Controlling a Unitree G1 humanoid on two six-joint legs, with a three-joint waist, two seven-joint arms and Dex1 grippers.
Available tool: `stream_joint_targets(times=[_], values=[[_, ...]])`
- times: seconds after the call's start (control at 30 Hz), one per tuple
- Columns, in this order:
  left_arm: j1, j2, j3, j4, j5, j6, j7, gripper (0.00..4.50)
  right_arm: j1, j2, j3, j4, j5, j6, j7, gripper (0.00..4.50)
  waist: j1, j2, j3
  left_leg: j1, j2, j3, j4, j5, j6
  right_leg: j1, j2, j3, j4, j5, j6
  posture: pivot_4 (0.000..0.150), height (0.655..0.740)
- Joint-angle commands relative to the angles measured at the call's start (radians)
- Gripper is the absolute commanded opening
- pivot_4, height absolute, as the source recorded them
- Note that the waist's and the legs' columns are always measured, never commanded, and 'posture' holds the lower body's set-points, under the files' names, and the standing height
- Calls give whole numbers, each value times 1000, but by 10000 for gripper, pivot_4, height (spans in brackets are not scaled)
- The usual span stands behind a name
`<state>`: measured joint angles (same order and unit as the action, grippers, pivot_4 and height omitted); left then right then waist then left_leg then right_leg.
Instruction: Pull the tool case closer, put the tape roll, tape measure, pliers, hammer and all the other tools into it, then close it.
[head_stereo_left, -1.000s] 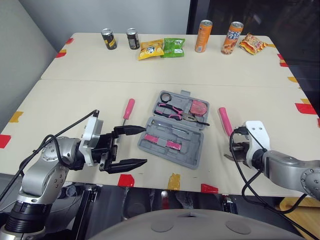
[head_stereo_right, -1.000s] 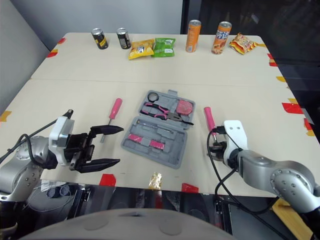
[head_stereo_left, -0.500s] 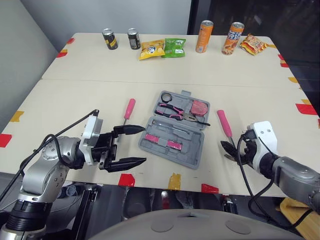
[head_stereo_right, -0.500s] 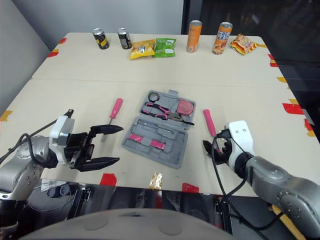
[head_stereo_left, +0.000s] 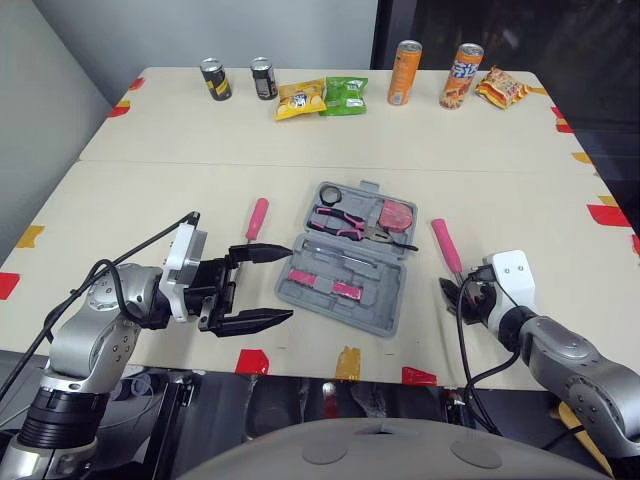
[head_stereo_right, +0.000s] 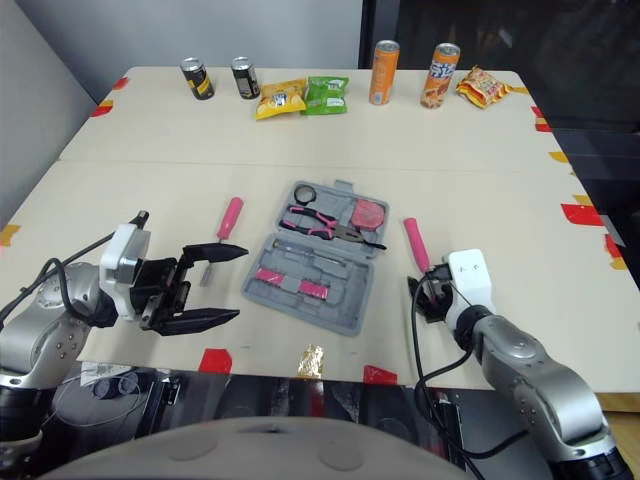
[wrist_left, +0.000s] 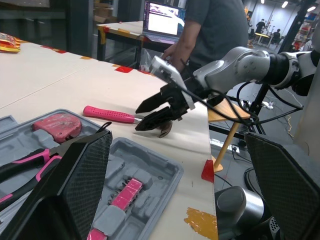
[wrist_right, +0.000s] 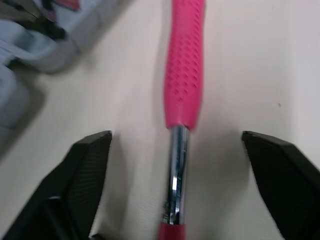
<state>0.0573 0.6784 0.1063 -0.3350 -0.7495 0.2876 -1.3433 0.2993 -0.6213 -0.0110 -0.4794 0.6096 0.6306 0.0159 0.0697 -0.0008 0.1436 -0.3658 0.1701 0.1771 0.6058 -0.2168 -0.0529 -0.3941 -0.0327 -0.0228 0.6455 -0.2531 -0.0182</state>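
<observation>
Between the spread fingers (wrist_right: 85, 170) of my right hand (head_stereo_left: 452, 293) lies the hammer (head_stereo_left: 445, 243), handle pointing away from me. The open tool case (head_stereo_left: 382, 305) sits just left.

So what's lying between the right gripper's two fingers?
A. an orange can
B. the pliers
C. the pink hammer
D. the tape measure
C: in the right wrist view, the hammer runs its pink handle and metal shaft straight up the gap of the right gripper, with the open fingers standing apart on either side of it.
</observation>
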Motion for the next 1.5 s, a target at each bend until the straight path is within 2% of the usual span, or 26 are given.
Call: stream_joint_targets(times=[0.03,0.27,0.3,0.57,0.73,0.93,1.03,1.17,1.37,1.5], values=[[-1,6,16,-2,-9,-7,-10,45000,7,31,13,6,-50,-13,49,26186,-5,0,0,0,0,0,0,0,0,0,0,0,0,0,0,1500,7400],[-8,8,21,-1,-16,-11,-25,45000,17,70,18,12,-133,-24,114,1799,-18,0,0,0,0,0,0,0,0,0,0,0,1,0,-1,1500,7400],[-10,8,21,-1,-16,-12,-28,45000,18,71,16,10,-143,-28,125,260,-18,0,0,1,0,0,0,0,1,0,0,0,1,0,-1,1500,7400],[-35,14,17,-2,-25,6,-45,45000,7,49,-90,-35,-140,-36,241,260,-18,1,0,0,0,0,0,1,2,0,0,0,1,0,-2,1500,7400],[-16,21,55,-14,-42,21,-20,45000,-28,-69,-179,-163,-57,29,377,260,-20,1,1,0,0,0,0,5,10,0,0,0,1,0,-2,1500,7400],[7,-3,164,25,-67,-17,30,45000,-211,-236,-202,-306,103,218,469,260,-25,2,1,2,0,-1,-1,6,10,2,0,-1,1,0,-2,1500,7400],[-41,55,211,90,-146,71,-18,45000,-370,-314,-131,-350,189,351,495,260,-19,2,2,4,0,-2,-1,6,10,3,0,-1,1,0,-3,1500,7400],[-68,113,241,179,-144,87,-93,45000,-624,-377,41,-362,249,527,533,260,-16,2,2,15,0,0,-4,5,10,11,1,0,0,-2,-4,1500,7400],[-76,188,282,290,-74,40,-186,45000,-1000,-292,396,-269,157,709,558,260,-19,1,3,14,0,1,-7,6,9,9,1,1,-1,-2,-5,1500,7400],[-41,210,295,309,-44,15,-221,45000,-1138,-194,510,-192,128,774,576,260,-17,1,3,14,0,1,-8,7,4,8,1,0,-1,-3,-7,1500,7400]])
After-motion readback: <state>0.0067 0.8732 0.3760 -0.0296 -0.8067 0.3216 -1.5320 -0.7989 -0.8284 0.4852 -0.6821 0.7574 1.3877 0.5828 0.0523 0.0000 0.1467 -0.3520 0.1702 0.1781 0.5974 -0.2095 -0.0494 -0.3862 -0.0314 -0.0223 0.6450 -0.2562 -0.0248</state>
